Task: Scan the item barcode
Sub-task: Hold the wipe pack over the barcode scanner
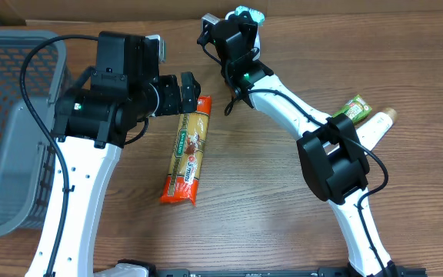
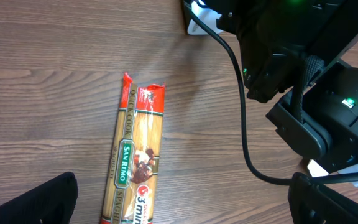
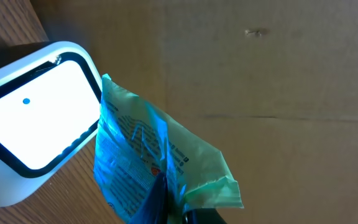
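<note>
Clamped shut on a pale green packet (image 3: 166, 155) with the fingers (image 3: 158, 200) of the right gripper (image 1: 244, 17), up at the table's far edge against the cardboard wall (image 3: 278, 74). Spread fully apart at the fingers (image 2: 39, 199) of the left gripper (image 2: 179, 208), gripping nothing, hovering well above the table, left of its middle.

By size from here. Widest, the wooden table (image 1: 268, 200). At its left edge, a grey mesh basket (image 1: 6, 131). Below the left gripper, lying flat, a long spaghetti pack (image 1: 187, 154) in red and yellow, its length running toward the far edge and passing between the open fingers in the left wrist view. Beside the held packet, a white scanner (image 3: 36, 124) with a lit window, blue glow cast across the packet's printed face. Packet just beside that window, contact impossible to tell. Off to the right, near the right arm's elbow, a cream tube (image 1: 379, 123) and a small green pouch (image 1: 352, 108), just beside each other.
</note>
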Robot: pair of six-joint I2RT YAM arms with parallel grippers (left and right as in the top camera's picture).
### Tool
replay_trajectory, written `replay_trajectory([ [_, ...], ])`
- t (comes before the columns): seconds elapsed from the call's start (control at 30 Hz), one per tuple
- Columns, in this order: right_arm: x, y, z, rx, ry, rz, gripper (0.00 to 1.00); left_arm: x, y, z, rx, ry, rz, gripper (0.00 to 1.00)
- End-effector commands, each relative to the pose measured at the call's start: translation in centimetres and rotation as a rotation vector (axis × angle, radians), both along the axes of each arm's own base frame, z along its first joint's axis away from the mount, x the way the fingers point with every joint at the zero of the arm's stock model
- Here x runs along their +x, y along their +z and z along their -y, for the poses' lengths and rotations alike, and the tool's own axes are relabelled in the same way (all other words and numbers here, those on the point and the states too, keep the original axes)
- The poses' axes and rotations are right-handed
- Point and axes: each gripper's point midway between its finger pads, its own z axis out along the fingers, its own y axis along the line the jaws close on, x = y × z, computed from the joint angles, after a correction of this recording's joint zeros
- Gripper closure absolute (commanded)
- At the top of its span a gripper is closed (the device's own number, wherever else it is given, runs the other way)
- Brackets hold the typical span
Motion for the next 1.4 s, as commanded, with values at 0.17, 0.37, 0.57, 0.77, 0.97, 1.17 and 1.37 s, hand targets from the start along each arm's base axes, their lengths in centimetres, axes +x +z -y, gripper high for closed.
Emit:
replay_trajectory([
  [0.17, 1.0, 1.5, 0.6, 0.036, 0.008, 0.043, 0.96, 0.1, 0.2, 0.2, -0.009, -0.004, 0.004, 0.00],
  [0.37, 1.1, 1.2, 0.7, 0.035, 0.005, 0.042, 0.96, 0.1, 0.2, 0.2, -0.009, -0.004, 0.004, 0.01],
  [0.57, 0.7, 1.6, 0.7, -0.014, -0.016, 0.047, 0.96, 0.1, 0.2, 0.2, -0.009, -0.004, 0.003, 0.01],
  [0.77, -0.8, 6.3, 0.1, 0.089, -0.012, 0.097, 0.96, 0.1, 0.2, 0.2, -0.009, -0.004, 0.004, 0.00],
  [0.97, -4.9, 13.3, 1.2, 0.323, 0.029, 0.044, 0.96, 0.1, 0.2, 0.2, -0.009, -0.004, 0.003, 0.00],
  [1.17, -10.8, 17.7, 3.5, 0.612, 0.021, -0.077, 0.96, 0.1, 0.2, 0.2, -0.009, -0.004, 0.004, 0.01],
  [1.37, -19.1, 14.3, 4.1, 1.037, -0.110, -0.513, 0.96, 0.1, 0.2, 0.2, -0.009, -0.004, 0.004, 0.00],
])
